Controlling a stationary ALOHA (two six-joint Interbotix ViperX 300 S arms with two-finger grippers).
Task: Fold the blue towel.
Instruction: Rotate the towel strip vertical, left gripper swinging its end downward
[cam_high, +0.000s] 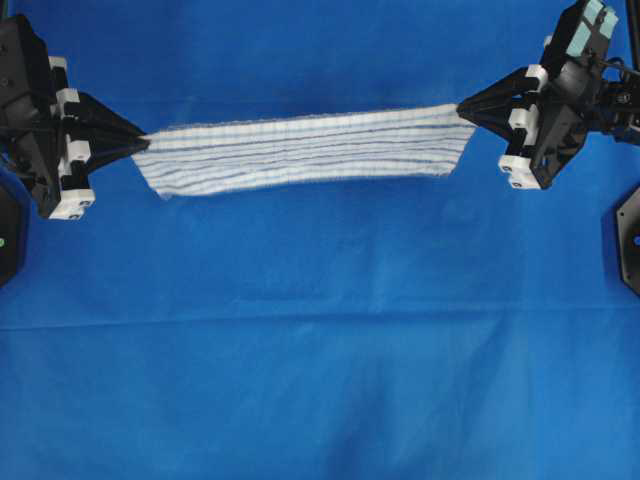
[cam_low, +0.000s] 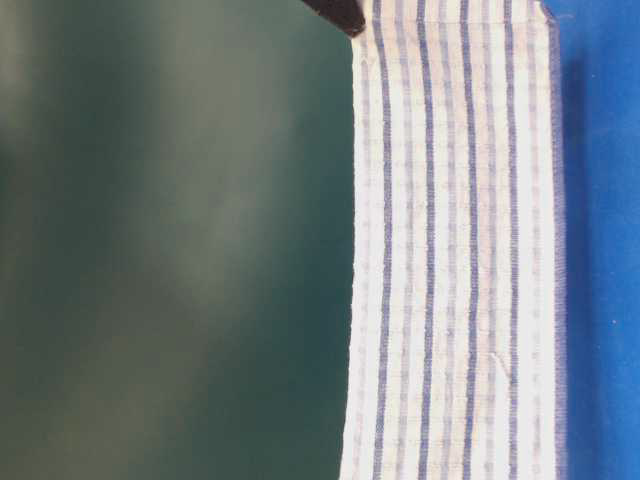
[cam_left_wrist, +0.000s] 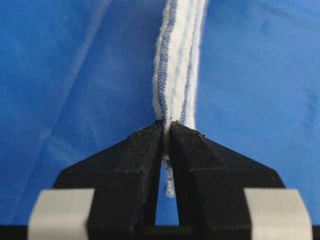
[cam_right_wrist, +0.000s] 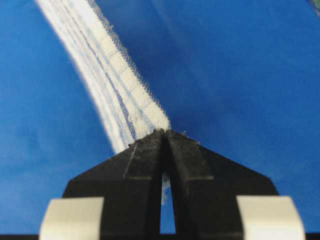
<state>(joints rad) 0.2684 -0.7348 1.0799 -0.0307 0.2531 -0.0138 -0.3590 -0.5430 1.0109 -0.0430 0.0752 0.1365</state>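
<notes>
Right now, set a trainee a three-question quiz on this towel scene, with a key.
1. True or false: the blue towel lies flat and untouched on the blue cloth.
2. Which grippers are shut on the towel? A) only the left gripper B) only the right gripper C) both
3. Fill in: in the overhead view the towel is stretched between the grippers from ____ to right.

Key:
1. False: each end is pinched in a gripper and the towel spans between them.
2. C: both wrist views show the jaws closed on the towel's edge.
3. left
</notes>
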